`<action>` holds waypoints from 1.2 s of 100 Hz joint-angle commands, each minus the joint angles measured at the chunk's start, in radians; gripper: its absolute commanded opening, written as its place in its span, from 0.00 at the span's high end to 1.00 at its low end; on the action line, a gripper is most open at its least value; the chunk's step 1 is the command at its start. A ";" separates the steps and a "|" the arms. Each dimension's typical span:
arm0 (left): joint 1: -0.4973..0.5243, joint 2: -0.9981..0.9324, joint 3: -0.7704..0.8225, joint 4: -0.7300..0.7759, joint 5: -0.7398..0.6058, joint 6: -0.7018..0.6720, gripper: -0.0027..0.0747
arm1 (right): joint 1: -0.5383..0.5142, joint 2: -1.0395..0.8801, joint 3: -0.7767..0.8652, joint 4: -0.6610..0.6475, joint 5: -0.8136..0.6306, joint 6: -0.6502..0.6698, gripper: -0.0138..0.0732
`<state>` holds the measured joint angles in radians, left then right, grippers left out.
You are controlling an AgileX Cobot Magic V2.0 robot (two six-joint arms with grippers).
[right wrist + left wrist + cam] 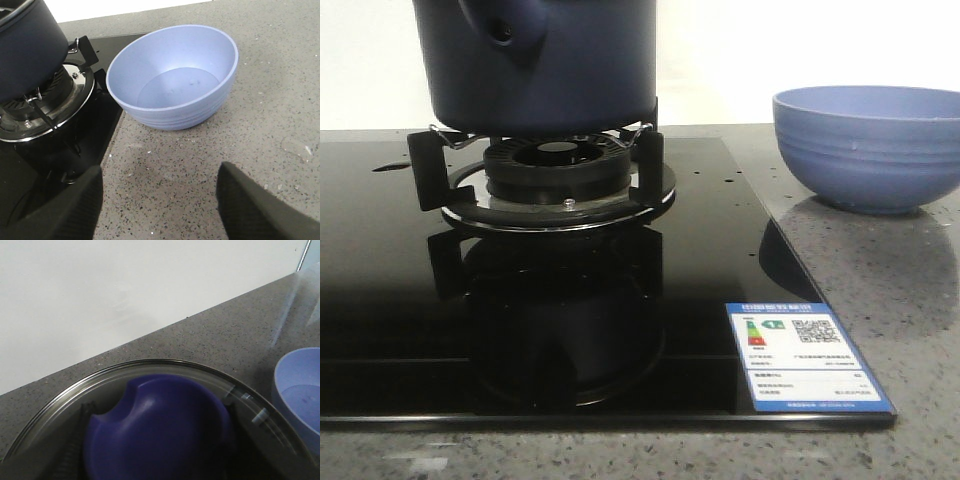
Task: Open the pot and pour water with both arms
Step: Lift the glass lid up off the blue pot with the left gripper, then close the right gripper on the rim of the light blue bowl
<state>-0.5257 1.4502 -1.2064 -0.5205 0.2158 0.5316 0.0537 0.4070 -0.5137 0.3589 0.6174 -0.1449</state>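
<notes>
Unreadable blue energy label (804, 356) on cooktop (380, 300)

I see: pot (560, 60) matt navy | cooktop (380, 300) glossy black glass | burner ring (560, 212) polished metal | bench (920, 300) speckled grey stone | bowl (870, 145) smooth blue, ribbed.

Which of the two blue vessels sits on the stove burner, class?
The dark navy pot with the stubby side handle sits on the burner. The lighter blue ribbed bowl stands apart on the grey counter, right of the stove.
</notes>
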 commanded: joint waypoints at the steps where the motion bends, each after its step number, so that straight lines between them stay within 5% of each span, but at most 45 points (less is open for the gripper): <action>1: -0.001 -0.033 -0.028 -0.011 -0.065 -0.004 0.56 | 0.001 0.015 -0.036 0.011 -0.065 -0.012 0.33; 29: -0.001 -0.040 -0.028 -0.011 -0.063 -0.004 0.55 | 0.001 0.015 -0.036 0.011 -0.065 -0.012 0.33; 47: -0.001 -0.040 -0.028 -0.011 -0.061 -0.004 0.44 | 0.001 0.015 -0.036 0.011 -0.065 -0.012 0.33; 120: 0.070 -0.185 -0.028 -0.009 -0.041 -0.004 0.44 | 0.001 0.171 -0.156 -0.048 -0.020 -0.020 0.34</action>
<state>-0.4863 1.3413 -1.1984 -0.5168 0.2584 0.5316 0.0537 0.5113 -0.5900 0.3299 0.6369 -0.1496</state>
